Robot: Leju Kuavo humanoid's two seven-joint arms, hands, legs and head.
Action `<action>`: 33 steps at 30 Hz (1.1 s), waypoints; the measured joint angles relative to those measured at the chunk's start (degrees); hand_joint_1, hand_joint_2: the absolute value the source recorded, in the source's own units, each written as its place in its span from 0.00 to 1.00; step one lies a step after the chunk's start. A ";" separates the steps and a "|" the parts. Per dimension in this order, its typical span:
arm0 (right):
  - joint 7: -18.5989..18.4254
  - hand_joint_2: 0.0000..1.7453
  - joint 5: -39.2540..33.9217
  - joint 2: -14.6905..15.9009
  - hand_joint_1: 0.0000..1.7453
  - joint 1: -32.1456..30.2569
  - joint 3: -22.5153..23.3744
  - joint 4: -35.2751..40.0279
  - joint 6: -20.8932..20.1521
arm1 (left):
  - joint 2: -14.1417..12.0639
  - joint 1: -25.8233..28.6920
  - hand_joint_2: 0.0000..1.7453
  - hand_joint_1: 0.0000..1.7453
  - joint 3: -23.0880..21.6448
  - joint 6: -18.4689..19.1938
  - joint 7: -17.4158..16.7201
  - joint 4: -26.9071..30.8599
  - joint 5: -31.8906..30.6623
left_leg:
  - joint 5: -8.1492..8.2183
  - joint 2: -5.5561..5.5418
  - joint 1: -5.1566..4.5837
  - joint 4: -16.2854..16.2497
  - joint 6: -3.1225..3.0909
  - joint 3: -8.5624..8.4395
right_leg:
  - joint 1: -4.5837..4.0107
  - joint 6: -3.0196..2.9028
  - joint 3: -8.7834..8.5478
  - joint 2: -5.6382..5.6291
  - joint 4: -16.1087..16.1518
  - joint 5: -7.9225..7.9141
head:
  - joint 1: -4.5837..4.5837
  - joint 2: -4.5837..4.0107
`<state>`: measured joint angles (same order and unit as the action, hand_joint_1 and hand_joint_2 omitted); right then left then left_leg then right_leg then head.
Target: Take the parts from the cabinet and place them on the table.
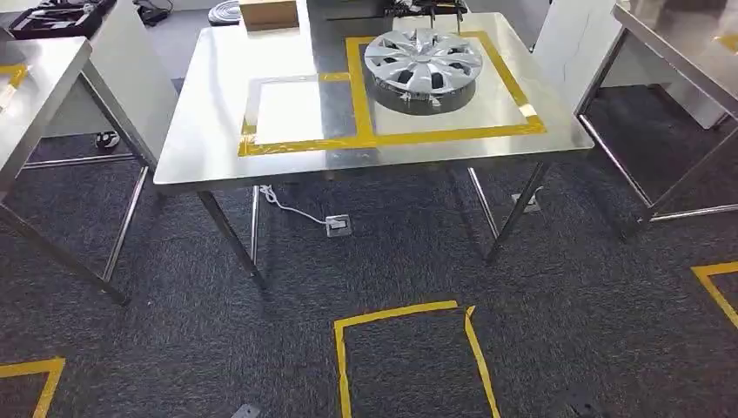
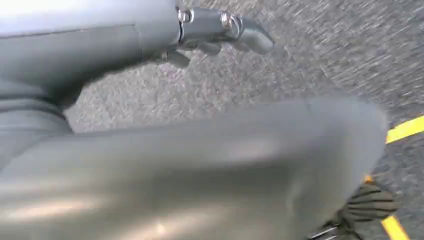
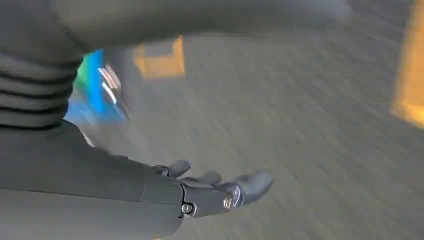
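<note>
Resting hubcap (image 1: 423, 63) on steel table (image 1: 218, 78); cardboard box (image 1: 268, 12) behind.

A round silver plastic wheel cover (image 1: 423, 67) is resting on the square stainless-steel table (image 1: 218, 96), toward its far right part, inside a yellow tape outline (image 1: 392, 138). A brown cardboard box (image 1: 268, 12) is being kept at the table's far edge, left of the cover. A white cable (image 1: 291, 209) is being trailed under the table to a small floor socket (image 1: 338, 225). Nearer than the table, a yellow tape rectangle (image 1: 402, 312) is being shown on the dark grey carpet (image 1: 566, 296). Further steel tables are being seen at left (image 1: 35, 96) and right (image 1: 687, 35)
</note>
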<state>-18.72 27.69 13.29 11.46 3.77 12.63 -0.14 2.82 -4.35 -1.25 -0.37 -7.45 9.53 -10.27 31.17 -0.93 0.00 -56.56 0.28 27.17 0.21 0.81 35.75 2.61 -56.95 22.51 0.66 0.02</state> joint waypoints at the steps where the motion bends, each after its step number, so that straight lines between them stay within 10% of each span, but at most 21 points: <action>1: -2.34 1.00 -2.74 -0.93 0.00 -2.21 1.97 -0.24 0.84 | -0.15 0.45 1.00 0.00 0.00 0.00 -0.11 -0.02 0.00 | -0.13 0.21 -0.15 0.02 -0.42 0.06 | 0.17 0.30 -0.02 -0.06 0.15 -0.33 | -0.02 0.00; 3: -6.43 1.00 -9.04 -3.47 0.00 -5.67 6.76 -0.55 3.16 | -0.41 1.05 1.00 0.00 -0.04 0.09 -0.76 -0.11 -0.22 | -1.21 0.89 0.22 0.45 -1.43 0.29 | 0.39 0.93 0.99 -1.50 -1.40 1.20 | -0.15 0.00; 7: -11.10 1.00 -14.10 -8.47 0.00 -8.66 15.32 -1.12 5.17 | -0.96 1.21 1.00 0.00 -0.33 1.58 -2.58 -0.15 -1.03 | -2.26 1.71 0.12 0.05 -1.73 2.29 | 0.51 1.50 7.25 -2.23 -18.24 10.89 | -0.44 0.00; 9: -11.71 1.00 -14.51 -10.90 0.00 -9.61 17.80 -1.29 5.02 | -1.07 1.31 1.00 0.00 -1.00 2.30 -3.61 -0.20 -1.81 | -2.51 1.86 0.16 -0.54 -1.47 3.14 | 0.73 1.43 5.08 -2.21 -16.77 9.81 | -0.48 0.00; 12: -11.93 1.00 -14.53 -12.64 0.00 -9.93 20.14 -1.36 5.01 | -1.07 1.20 1.00 0.00 -1.46 2.40 -3.87 -0.22 -2.01 | -2.61 1.94 0.22 -1.66 -0.95 3.72 | 0.93 1.01 -4.78 -2.17 -1.84 6.22 | -0.57 0.00; 14: -11.84 1.00 -14.66 -13.32 0.00 -10.25 20.93 -1.36 4.86 | -1.31 1.20 1.00 0.00 -1.53 2.43 -3.87 -0.06 -2.23 | -2.38 1.93 -0.19 -2.02 -0.32 4.02 | 0.75 0.38 -4.59 -2.31 -1.18 6.06 | -0.42 0.00; 15: -11.08 1.00 -15.05 -13.73 0.00 -10.65 20.73 -1.36 4.60 | -1.57 1.44 1.00 0.00 -1.55 2.43 -3.74 0.48 -2.21 | -2.14 1.88 -0.18 -1.91 -1.44 4.35 | 0.65 0.45 -4.61 -2.18 -1.14 6.03 | -0.42 0.00; 20: -5.26 1.00 -17.55 -14.08 0.00 -12.67 17.78 -0.70 3.64 | -1.68 3.49 1.00 0.00 -1.55 2.29 -1.64 2.38 0.11 | -3.23 1.78 -0.04 -1.14 0.01 4.30 | 0.32 -0.34 -4.29 -2.11 -1.20 5.73 | -0.39 0.00; 30: 2.36 1.00 -20.69 -14.10 0.00 -14.76 12.19 1.77 2.56 | -2.01 6.38 1.00 0.00 -1.55 1.77 1.18 5.20 3.28 | -3.47 1.76 0.10 -0.99 0.50 4.28 | 0.18 -0.60 -4.22 -2.10 -1.25 5.72 | -0.39 0.00; 31: 3.75 0.00 -21.29 -14.10 0.00 -15.20 11.02 2.30 2.48 | -2.03 6.97 1.00 0.00 -1.55 1.62 1.77 5.79 3.93 | -3.47 1.76 0.10 -0.99 0.51 4.28 | 0.18 -0.61 -4.22 -2.10 -1.26 5.72 | -0.39 0.00; 32: 7.79 0.00 -22.93 -14.10 0.00 -16.32 7.74 3.84 1.82 | -2.12 8.46 0.00 0.00 -1.36 1.27 3.34 7.36 5.66 | -3.47 1.76 0.10 -1.00 0.52 4.34 | 0.19 -0.60 -4.24 -2.10 -1.26 5.72 | -0.42 0.00; 33: 9.23 0.00 -23.60 -14.08 0.00 -16.67 6.81 4.33 1.54 | -2.14 8.97 0.00 0.00 -1.25 1.11 3.78 7.83 6.21 | -3.46 1.76 0.10 -1.01 0.51 4.37 | 0.19 -0.60 -4.24 -2.10 -1.26 5.72 | -0.42 0.00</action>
<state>-9.48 4.09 -0.79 -5.22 10.57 16.96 1.40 0.68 4.62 -2.49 0.74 -3.67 17.36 -4.06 27.71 0.83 0.10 -57.57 0.79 31.54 0.40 0.21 31.51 0.51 -58.20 28.22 0.24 0.02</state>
